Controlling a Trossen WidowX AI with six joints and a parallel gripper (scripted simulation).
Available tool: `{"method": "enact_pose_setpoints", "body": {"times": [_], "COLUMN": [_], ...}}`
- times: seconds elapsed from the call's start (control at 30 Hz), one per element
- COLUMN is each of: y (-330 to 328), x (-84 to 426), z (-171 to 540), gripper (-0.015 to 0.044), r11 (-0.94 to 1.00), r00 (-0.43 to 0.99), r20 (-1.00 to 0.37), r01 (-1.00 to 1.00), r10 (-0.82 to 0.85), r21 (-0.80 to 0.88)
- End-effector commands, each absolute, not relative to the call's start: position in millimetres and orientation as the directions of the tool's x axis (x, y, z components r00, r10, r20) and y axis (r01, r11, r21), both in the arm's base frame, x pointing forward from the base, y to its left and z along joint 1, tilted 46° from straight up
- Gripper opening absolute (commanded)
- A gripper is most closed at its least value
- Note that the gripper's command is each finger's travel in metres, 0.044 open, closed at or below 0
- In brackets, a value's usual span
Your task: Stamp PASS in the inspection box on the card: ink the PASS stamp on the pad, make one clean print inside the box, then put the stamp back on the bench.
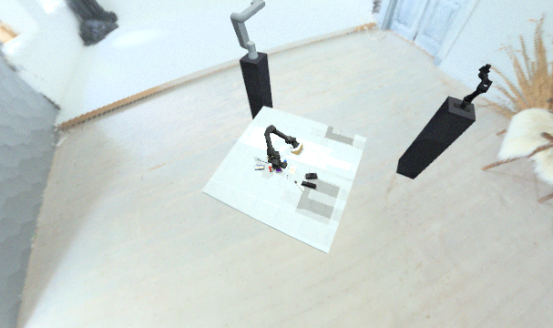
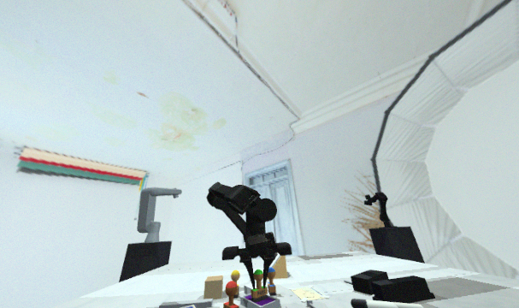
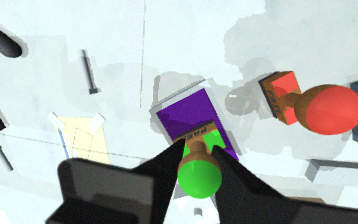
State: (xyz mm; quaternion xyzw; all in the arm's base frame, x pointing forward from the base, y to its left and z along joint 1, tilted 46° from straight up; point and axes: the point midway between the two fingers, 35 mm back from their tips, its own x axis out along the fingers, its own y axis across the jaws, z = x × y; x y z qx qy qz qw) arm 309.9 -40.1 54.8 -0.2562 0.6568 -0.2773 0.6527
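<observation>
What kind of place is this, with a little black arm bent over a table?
Probably a robot test room in an old house: a panelled door, a fur-draped chair, and more arms on black pedestals beyond the table.

Through the wrist view I have the gripper [image 3: 198, 147] closed on the green-knobbed PASS stamp [image 3: 200, 172] at lower centre, its block over the purple ink pad [image 3: 185, 112]. The red-knobbed FAIL stamp [image 3: 330, 109] stands right of the pad, apart from it. At lower left I see the pale yellow card [image 3: 92, 135], partly behind my gripper.
</observation>
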Motion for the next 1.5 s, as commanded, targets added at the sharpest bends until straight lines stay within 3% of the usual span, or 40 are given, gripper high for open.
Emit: {"method": "enact_pose_setpoints", "body": {"times": [0.0,1.47], "y": [-40,-9], "x": [309,311], "z": [56,86], "gripper": [0.0,0.0], "r11": [0.711,0.713], "r00": [-0.019,-0.02], "r20": [-0.712,-0.713], "r01": [0.023,0.023], "r10": [-0.702,-0.7], "r21": [-0.703,-0.701]}}
